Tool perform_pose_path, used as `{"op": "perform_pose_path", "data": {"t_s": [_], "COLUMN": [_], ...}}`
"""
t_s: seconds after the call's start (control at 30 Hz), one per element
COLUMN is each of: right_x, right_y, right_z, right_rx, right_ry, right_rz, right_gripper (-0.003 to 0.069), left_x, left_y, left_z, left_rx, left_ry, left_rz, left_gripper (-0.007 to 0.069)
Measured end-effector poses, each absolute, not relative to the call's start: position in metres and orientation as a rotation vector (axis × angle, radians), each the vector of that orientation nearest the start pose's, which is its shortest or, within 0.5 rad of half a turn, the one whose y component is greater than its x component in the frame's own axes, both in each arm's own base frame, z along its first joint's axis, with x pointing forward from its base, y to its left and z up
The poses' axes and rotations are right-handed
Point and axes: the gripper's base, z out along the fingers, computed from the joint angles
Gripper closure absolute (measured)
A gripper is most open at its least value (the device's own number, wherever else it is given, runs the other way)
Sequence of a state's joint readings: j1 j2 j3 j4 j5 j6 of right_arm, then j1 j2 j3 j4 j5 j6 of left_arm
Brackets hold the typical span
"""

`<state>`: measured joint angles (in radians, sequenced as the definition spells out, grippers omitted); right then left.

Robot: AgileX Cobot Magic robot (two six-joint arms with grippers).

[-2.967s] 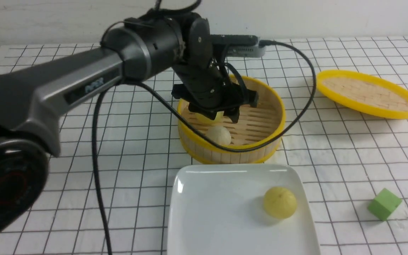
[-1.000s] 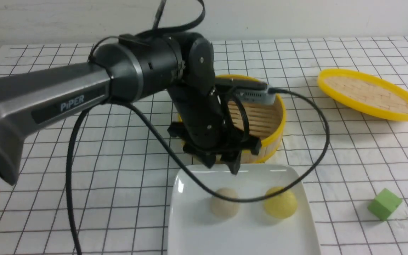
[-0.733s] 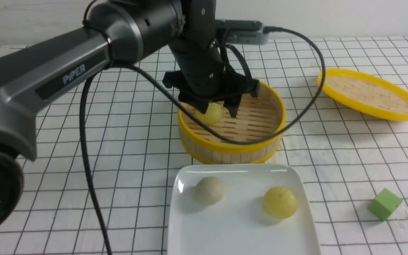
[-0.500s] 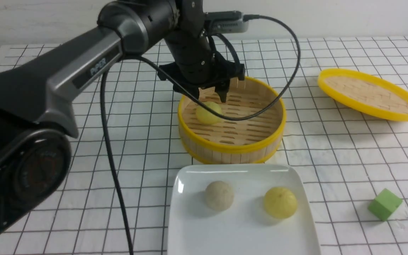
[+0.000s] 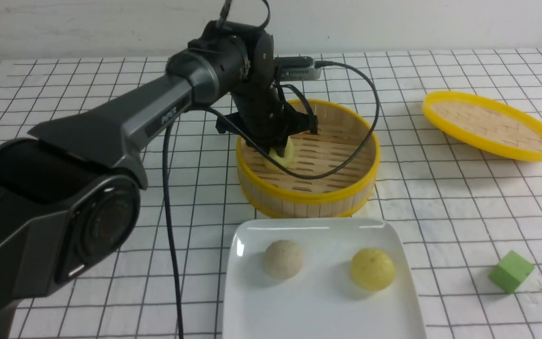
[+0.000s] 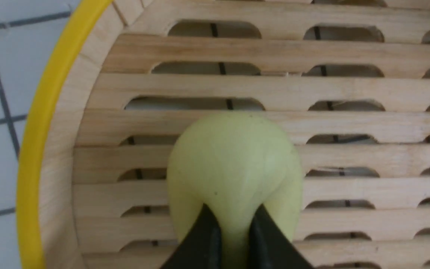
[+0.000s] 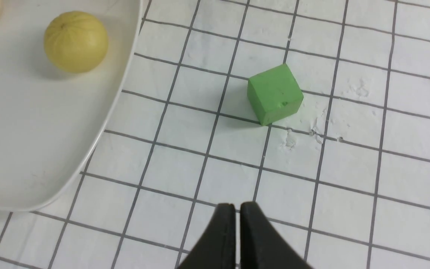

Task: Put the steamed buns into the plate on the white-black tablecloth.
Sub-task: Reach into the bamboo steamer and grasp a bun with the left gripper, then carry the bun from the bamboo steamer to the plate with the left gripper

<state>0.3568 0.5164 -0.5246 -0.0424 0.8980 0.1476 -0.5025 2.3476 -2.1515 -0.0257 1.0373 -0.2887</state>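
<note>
The left claw [image 6: 233,228] is closed on a yellow bun [image 6: 230,160]: in the left wrist view the soft skin is seen pinched and creased between its two fingertips. The bun is held within the steamer [image 5: 308,197], near the side wall on the robot's left; whether its underside is touching the slats cannot be told. It is round, so no long axis has to be lined up.

The plate [image 5: 322,310] lies from the left claw on the robot's near side, just this side of the steamer and a little toward the robot's right. On that relation the coming move is judged to turn: the bun should first be raised above the yellow rim, then be carried back toward the robot and lowered. Two buns are already on the plate, a greyish bun [image 5: 283,259] on the side nearer the left claw's path and a second yellow bun [image 5: 372,269] farther to the right. Bare plate is found nearer the robot than both, and a release there would probably keep the greyish bun from being knocked.

The right claw [image 7: 237,216] is held with its tips slightly apart, nothing between them, over the cloth [image 7: 185,168]; the green cube [image 7: 274,93] is near it. The held bun is best left to the left arm.
</note>
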Motion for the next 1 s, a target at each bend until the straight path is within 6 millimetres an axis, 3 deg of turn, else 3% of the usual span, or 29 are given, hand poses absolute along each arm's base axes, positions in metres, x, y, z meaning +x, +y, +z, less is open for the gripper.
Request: {"op": "perform_pose_path", "data": {"t_s": [0.1,0.27,0.3,0.37,0.43,0.47,0.53,0.57,0.6,0.73,0.87,0.9,1.0], "right_x": [0.080,0.080,0.080,0.080,0.080,0.080,0.080,0.080,0.080,0.080,0.080,0.080,0.080], "right_y": [0.027,0.027,0.027,0.027,0.027,0.027,0.027,0.027,0.027,0.027,0.027,0.027,0.027], "right_z": [0.276,0.276,0.276,0.276,0.276,0.276,0.275,0.275,0.274,0.273,0.273,0.273,0.273], "right_rx": [-0.264,-0.264,-0.264,-0.264,-0.264,-0.264,-0.264,-0.265,-0.265,-0.265,-0.265,-0.265,-0.264], "right_ry": [2.366,2.365,2.365,2.366,2.367,2.368,2.370,2.371,2.374,2.376,2.374,2.374,2.375], "right_rz": [0.190,0.190,0.190,0.190,0.189,0.189,0.188,0.188,0.188,0.187,0.187,0.187,0.190], "right_gripper": [0.0615,0.0609,0.0609,0.0604,0.0601,0.0599,0.0597,0.0597,0.0595,0.0591,0.0587,0.0586,0.0582], "left_x": [0.445,0.417,0.415,0.381,0.351,0.327,0.300,0.298,0.274,0.227,0.204,0.205,0.206], "left_y": [-0.247,-0.231,-0.230,-0.216,-0.209,-0.203,-0.201,-0.200,-0.200,-0.212,-0.232,-0.233,-0.238], "left_z": [0.229,0.343,0.349,0.405,0.425,0.435,0.426,0.425,0.414,0.346,0.270,0.269,0.228], "left_rx": [0.304,0.388,0.388,0.379,0.405,0.429,0.481,0.482,0.543,0.719,0.743,0.735,0.678], "left_ry": [2.738,2.553,2.542,2.445,2.437,2.435,2.491,2.498,2.543,2.737,2.801,2.796,2.841], "left_rz": [-0.247,-0.295,-0.300,-0.396,-0.450,-0.464,-0.454,-0.449,-0.431,-0.329,-0.317,-0.323,-0.295], "left_gripper": [0.0599,0.0603,0.0603,0.0603,0.0603,0.0603,0.0602,0.0602,0.0600,0.0588,0.0541,0.0537,0.0453]}}
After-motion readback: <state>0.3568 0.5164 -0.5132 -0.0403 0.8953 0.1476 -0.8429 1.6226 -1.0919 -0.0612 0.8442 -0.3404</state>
